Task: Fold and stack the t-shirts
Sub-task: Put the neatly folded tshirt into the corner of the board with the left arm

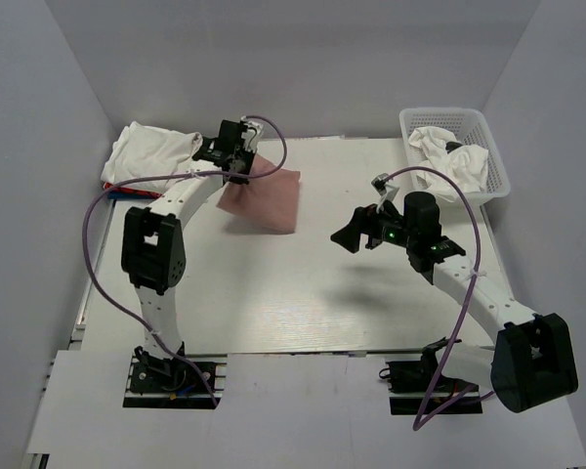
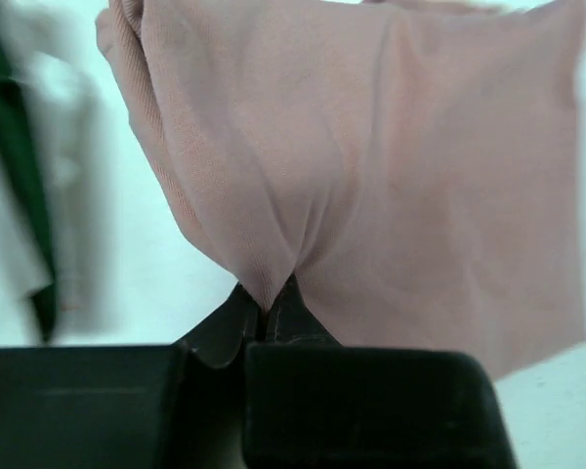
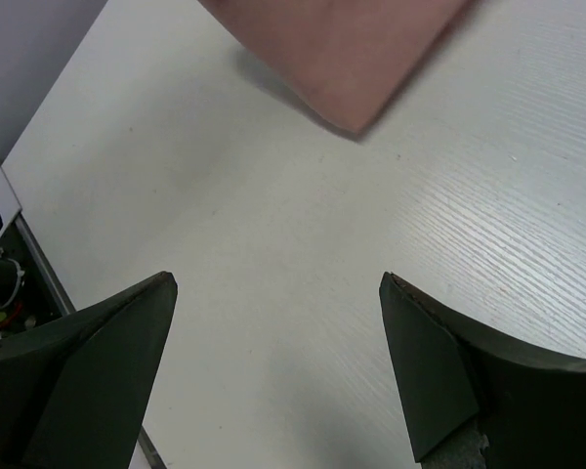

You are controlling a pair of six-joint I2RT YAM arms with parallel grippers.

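A folded pink t-shirt [image 1: 264, 195] was pinched at one edge by the left gripper [image 2: 269, 305], beside the stack [image 1: 151, 149] at the far left of the table [image 1: 322, 293]. The right gripper [image 3: 278, 280] was held open, empty. Stacking seemed underway; a leftward carry and release would be needed.

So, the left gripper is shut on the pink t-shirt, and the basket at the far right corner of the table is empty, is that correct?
Not quite: the basket is not empty. The top external view shows crumpled white cloth lying in it. The rest stands: the left gripper is shut on the pink t-shirt.
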